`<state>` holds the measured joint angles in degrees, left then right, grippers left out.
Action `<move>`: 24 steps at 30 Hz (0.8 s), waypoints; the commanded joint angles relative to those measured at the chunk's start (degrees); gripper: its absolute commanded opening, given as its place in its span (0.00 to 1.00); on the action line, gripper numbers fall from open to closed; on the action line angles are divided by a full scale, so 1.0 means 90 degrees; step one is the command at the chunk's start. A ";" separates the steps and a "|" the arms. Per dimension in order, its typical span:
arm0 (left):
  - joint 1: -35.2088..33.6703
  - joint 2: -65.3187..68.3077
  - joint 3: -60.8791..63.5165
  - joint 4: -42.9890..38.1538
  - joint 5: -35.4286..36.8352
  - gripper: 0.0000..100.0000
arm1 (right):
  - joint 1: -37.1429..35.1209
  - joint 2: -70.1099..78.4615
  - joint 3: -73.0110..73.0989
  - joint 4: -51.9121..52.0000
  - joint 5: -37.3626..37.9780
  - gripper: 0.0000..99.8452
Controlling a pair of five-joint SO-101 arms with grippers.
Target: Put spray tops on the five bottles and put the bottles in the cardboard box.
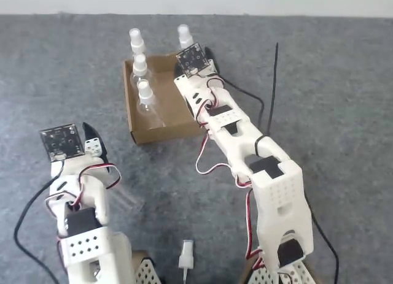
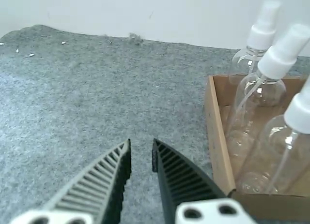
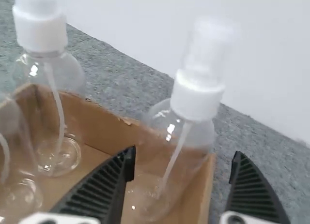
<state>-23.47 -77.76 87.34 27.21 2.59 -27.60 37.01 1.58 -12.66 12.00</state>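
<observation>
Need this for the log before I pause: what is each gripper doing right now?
Left gripper: slightly open, empty.
Right gripper: open wide, either side of a capped bottle, not clamping it.

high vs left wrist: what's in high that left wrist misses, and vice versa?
High, not left wrist: the right arm over the cardboard box, a fourth capped bottle at the box's far corner, a loose spray top on the carpet. Left wrist, not high: lint flecks on the carpet. Both: the left gripper, jaws narrowly apart, the box, three capped bottles.
</observation>
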 commanded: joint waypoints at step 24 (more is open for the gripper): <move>-0.0039 -0.0029 -0.0024 -0.0234 -0.0078 0.07 | 0.0034 -0.3980 0.1690 0.2193 -0.0059 0.26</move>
<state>-23.47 -77.76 87.34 27.21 2.59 -26.73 11.08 14.51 5.10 12.00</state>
